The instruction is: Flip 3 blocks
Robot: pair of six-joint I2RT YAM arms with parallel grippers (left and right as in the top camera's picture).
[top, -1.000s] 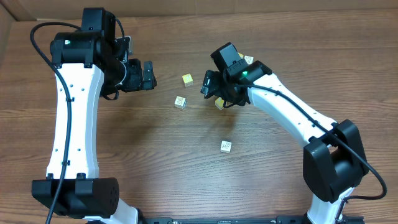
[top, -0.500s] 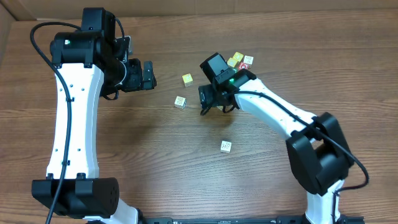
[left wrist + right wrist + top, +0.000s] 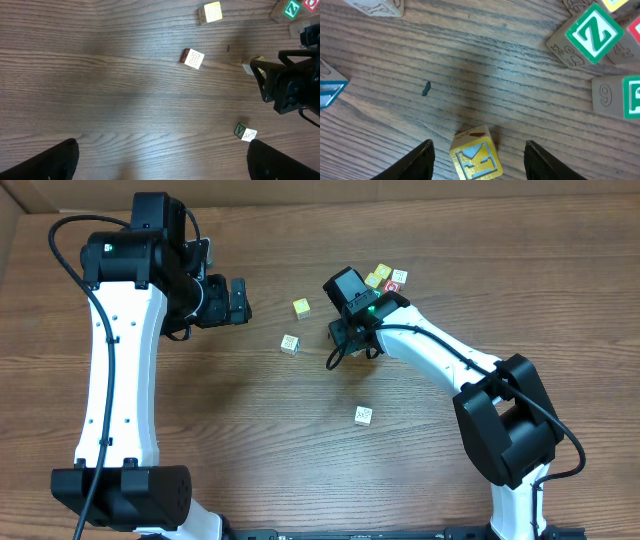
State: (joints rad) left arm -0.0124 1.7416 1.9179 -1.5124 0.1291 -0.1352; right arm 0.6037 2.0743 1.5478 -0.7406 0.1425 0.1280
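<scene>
Right hand (image 3: 477, 151) narrowed astride yellow wooden cube (image 3: 474, 159)

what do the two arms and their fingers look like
Both arms are built alike: the left arm and right arm have white shells with bulky black joints, a thin black cable running along each, and a small green light near the wrist. The fingers are plain black, broad and blunt-ended.

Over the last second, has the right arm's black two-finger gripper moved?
Yes. The right gripper has come down, turned and partly closed beside the cluster of lettered wooden cubes at the table's far side.
</scene>
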